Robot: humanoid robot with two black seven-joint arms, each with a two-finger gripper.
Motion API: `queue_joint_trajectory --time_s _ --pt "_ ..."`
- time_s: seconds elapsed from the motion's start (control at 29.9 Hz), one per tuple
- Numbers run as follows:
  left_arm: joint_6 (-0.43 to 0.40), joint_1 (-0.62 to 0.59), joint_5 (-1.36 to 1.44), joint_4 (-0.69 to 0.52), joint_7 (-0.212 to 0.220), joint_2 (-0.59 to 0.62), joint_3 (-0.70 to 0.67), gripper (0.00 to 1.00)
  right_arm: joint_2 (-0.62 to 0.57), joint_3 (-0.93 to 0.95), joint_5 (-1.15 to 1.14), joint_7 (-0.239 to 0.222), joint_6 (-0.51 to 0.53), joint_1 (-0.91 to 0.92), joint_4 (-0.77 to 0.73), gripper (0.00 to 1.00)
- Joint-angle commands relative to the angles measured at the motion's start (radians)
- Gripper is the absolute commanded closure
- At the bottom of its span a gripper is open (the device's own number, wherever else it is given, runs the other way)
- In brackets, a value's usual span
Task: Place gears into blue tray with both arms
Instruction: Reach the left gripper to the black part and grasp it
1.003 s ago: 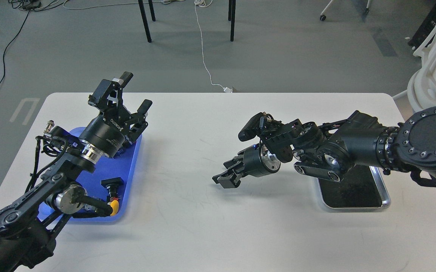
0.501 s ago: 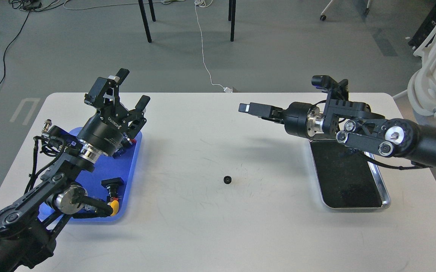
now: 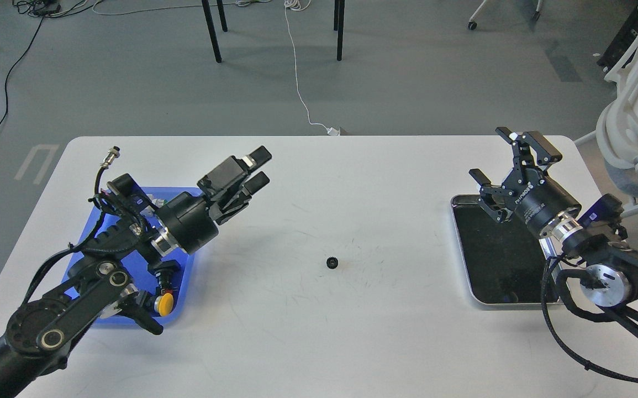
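One tiny black gear [image 3: 331,262] lies alone on the white table near its middle. The blue tray [image 3: 185,276] sits at the left, largely covered by my left arm. My left gripper [image 3: 259,167] hovers past the tray's right rim, pointing up and right toward the table's middle, fingers a small gap apart, nothing between them. My right gripper [image 3: 504,160] stands open above the far end of the silver tray, well right of the gear and empty.
A silver metal tray with a black inside [image 3: 509,303] lies at the right. Push-button switches, one with a yellow cap [image 3: 164,302], rest in the blue tray's near right corner. Chair legs and cables are on the floor beyond the table.
My right arm has pulled back to the right, off the gear it left on the table, and its gripper now points up. My left gripper swung right, out past the blue tray's rim.
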Motion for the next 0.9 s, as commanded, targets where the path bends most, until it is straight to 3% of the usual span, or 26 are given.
queue_joint_trajectory --time_s 0.0,0.2,0.5,0.74,0.87 --pt "0.008 -0.090 0.288 0.000 0.000 0.011 0.128 0.02 -0.001 0.052 0.009 0.000 0.027 -0.080 0.005 0.05" --pt "0.018 -0.282 0.733 0.044 0.000 0.012 0.310 0.03 -0.019 0.060 0.007 0.000 0.027 -0.117 0.026 0.05" --pt "0.054 -0.456 0.733 0.191 0.000 -0.052 0.553 0.06 -0.024 0.057 0.006 0.000 0.027 -0.112 0.025 0.05" --pt "0.056 -0.508 0.733 0.276 0.000 -0.129 0.603 0.09 -0.023 0.054 0.006 0.000 0.025 -0.112 0.023 0.05" --pt "0.056 -0.560 0.733 0.323 0.000 -0.173 0.677 0.17 -0.024 0.052 0.006 0.000 0.025 -0.110 0.025 0.05"
